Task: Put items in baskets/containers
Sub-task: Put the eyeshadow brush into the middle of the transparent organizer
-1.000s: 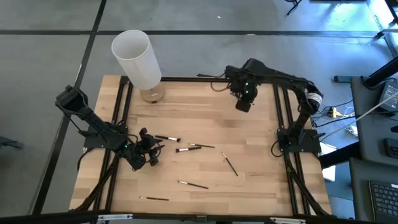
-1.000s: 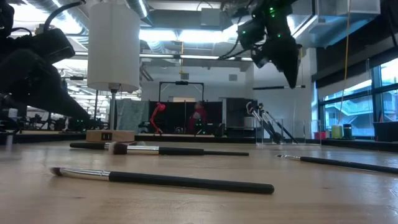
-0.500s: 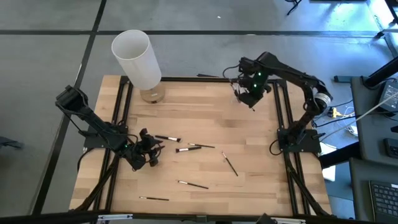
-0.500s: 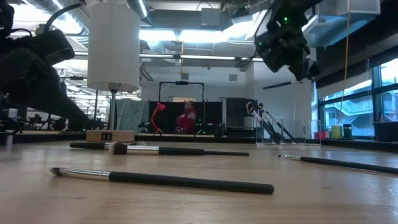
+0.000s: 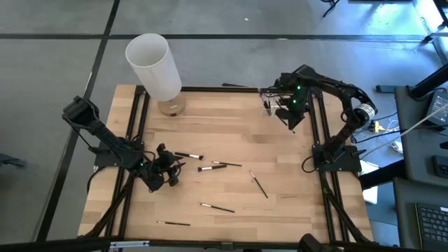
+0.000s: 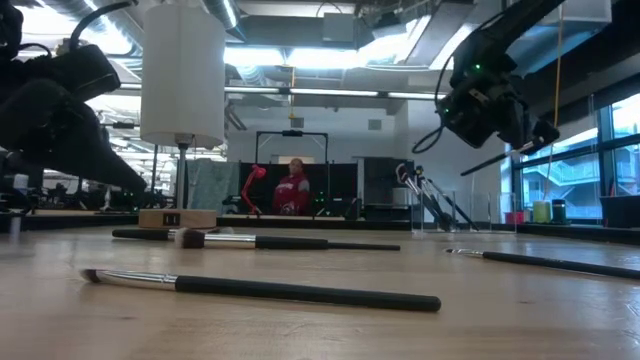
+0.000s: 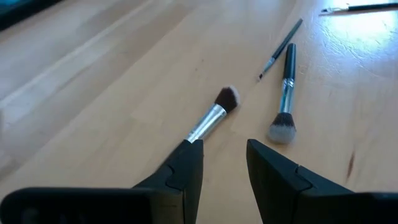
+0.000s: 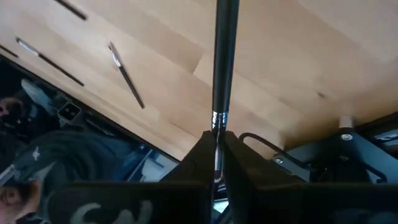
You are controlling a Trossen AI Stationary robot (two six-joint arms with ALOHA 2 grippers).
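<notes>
Right wrist view shows the right end effector (image 8: 216,144) clenched on a makeup brush (image 8: 222,62), carried above the bench (image 5: 231,126) near the clear holder (image 5: 269,103). Step in hand is transport; next, align the brush over the holder and release it. Left end effector (image 7: 222,163) rests part-open, holding nothing, by a brush (image 7: 211,117) on the bench

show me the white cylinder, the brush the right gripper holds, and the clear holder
white cylinder (image 5: 152,66), high view, on its side wall
held brush (image 8: 223,56), right wrist view, on the black handle
clear holder (image 5: 269,103), high view, on its near edge

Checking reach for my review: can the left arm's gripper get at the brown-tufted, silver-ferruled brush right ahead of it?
Probably yes: the left gripper is open, low over the wood, and the brown-tufted brush lies unobstructed just ahead.
</notes>
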